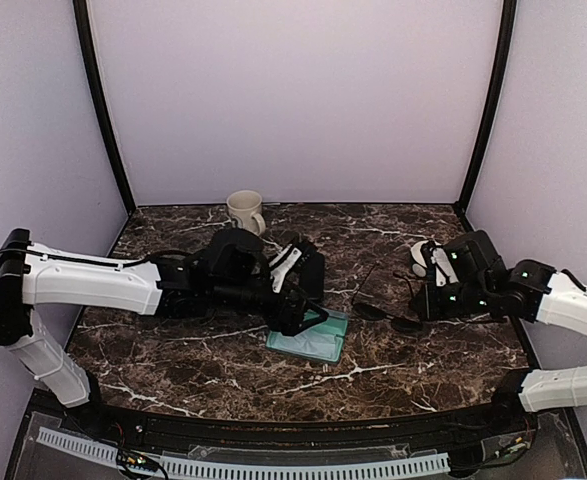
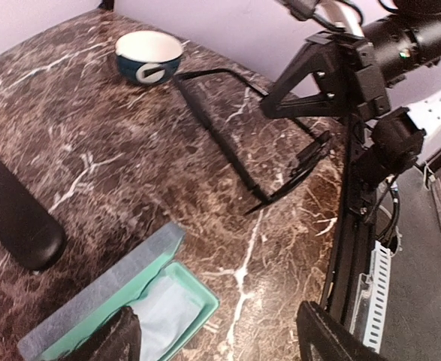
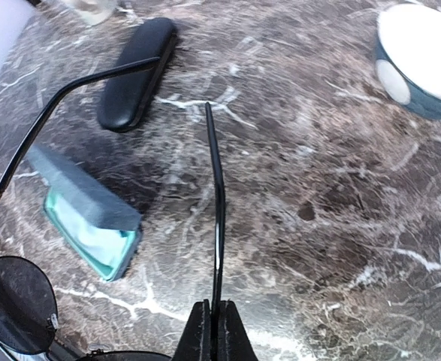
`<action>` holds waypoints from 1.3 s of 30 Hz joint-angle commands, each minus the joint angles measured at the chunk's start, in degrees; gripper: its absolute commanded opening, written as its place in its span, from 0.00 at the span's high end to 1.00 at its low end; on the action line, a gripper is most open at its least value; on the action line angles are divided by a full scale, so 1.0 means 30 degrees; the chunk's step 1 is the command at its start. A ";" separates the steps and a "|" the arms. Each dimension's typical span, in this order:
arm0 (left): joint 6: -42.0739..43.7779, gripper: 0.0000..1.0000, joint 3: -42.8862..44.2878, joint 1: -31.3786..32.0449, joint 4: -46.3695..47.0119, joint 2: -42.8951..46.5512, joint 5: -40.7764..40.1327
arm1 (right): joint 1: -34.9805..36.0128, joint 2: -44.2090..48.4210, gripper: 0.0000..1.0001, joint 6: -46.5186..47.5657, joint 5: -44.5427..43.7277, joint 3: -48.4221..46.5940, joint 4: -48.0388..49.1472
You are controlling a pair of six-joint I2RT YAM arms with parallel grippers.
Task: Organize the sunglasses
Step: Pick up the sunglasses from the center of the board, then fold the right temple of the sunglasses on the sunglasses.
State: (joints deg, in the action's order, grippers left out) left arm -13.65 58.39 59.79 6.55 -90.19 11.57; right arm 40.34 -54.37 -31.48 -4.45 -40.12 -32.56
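Firmly right hand (image 3: 211, 331) pinches sunglasses (image 3: 217, 188) temple; open case (image 3: 92, 218) nearby.

1. Front strip of the bench (image 1: 273, 390) is bare, easy pass there.
2. Middle's cramped: open grey-blue case (image 1: 310, 342), with the black case (image 2: 17, 214) just beside it.
3. Temples of the sunglasses (image 1: 371, 311) poke out toward the back, clear of that case.
4. Back: mug (image 1: 244, 210) and bowl (image 2: 149, 54) well apart, bare between.
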 commanded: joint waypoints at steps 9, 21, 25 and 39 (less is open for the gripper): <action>0.5052 0.26 0.1345 0.0852 0.0313 0.1512 0.2525 | 0.1907 -0.1507 1.00 0.2185 0.2160 -0.2045 0.2274; 0.7844 0.25 0.2346 0.1906 -0.2218 0.0618 0.0177 | 0.3365 -0.3296 1.00 0.2480 0.2149 -0.2844 0.3188; 0.8166 0.26 0.2417 0.2207 -0.2474 0.0489 -0.0706 | 0.3485 -0.3375 1.00 0.2405 0.2156 -0.2750 0.3350; 0.7669 0.17 0.0314 0.2306 -0.0918 0.2368 -0.2441 | 0.3562 -0.3438 1.00 0.2321 0.2125 -0.2359 0.3619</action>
State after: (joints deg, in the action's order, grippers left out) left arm 9.96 60.16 66.52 3.42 -83.83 5.06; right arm 50.33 -64.71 -24.49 1.72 -46.94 -24.47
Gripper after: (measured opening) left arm 0.829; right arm 0.022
